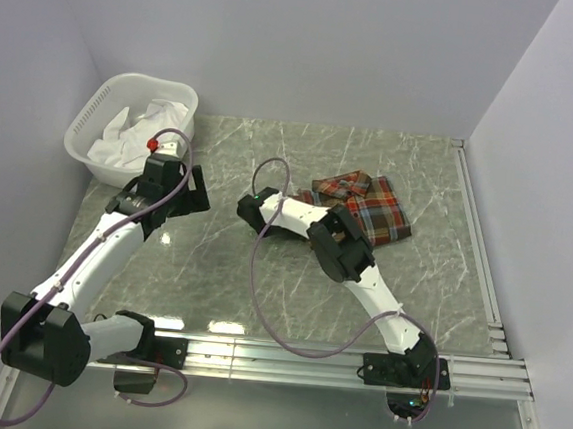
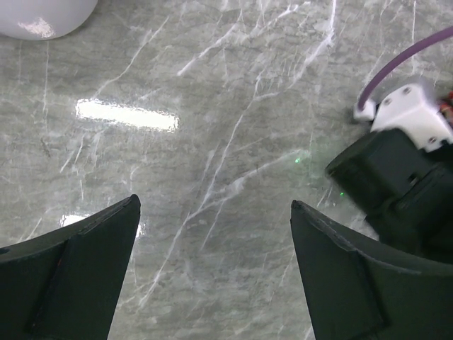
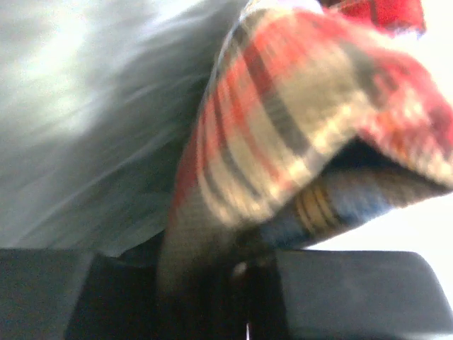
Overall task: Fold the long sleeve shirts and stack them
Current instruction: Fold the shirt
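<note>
Top external view shows the plaid flannel shirt lying on the grey-green marble table, right of centre and toward the far side. It is bunched into a rough rectangle, with its collar at the far left corner. The right arm reaches from its base at the near right toward the shirt's left edge, bending back over itself there. Its fingertips cannot be made out from above. In the blurred right wrist view, the right gripper has its two black fingers close together. A fold of the red, orange and blue check cloth sits between them and rises in a hump above them, so it is holding the shirt. The left gripper hovers over bare table on the left, just beside the near right corner of the white laundry basket, which holds white cloth. It is well apart from the shirt. The left wrist view shows its fingers spread wide with only marble between them, gripping nothing. The basket's rim shows at the top left of that view, and a black and white joint of the right arm with its purple cable sits at the right edge. An aluminium rail carries both bases along the near edge.
</note>
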{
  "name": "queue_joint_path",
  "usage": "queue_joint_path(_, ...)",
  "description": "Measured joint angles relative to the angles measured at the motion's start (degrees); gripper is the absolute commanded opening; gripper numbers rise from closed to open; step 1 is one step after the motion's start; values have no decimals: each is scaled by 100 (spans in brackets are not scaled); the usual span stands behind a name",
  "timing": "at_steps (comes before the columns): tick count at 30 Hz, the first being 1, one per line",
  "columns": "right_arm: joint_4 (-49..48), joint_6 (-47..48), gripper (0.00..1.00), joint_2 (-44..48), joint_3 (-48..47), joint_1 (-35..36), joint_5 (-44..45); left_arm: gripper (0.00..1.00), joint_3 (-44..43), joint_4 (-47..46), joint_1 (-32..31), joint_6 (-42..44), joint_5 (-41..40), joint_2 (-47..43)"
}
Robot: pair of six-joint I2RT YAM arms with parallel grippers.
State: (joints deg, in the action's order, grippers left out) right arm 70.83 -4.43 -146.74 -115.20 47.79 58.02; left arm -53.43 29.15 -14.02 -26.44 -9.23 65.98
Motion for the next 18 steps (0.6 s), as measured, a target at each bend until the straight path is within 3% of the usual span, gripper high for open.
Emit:
queue_joint_path(7, 127, -153, 58, 7, -35, 546, 4, 93, 76, -39, 63, -31, -11, -149)
queue_joint_path(13, -328, -81, 61, 592, 109, 1062, -813, 92, 166, -190, 166, -133, -81, -509)
queue_joint_path(18, -1029, -234, 59, 1961, 730, 1261, -1692, 91, 236, -313, 221, -372, -101, -855)
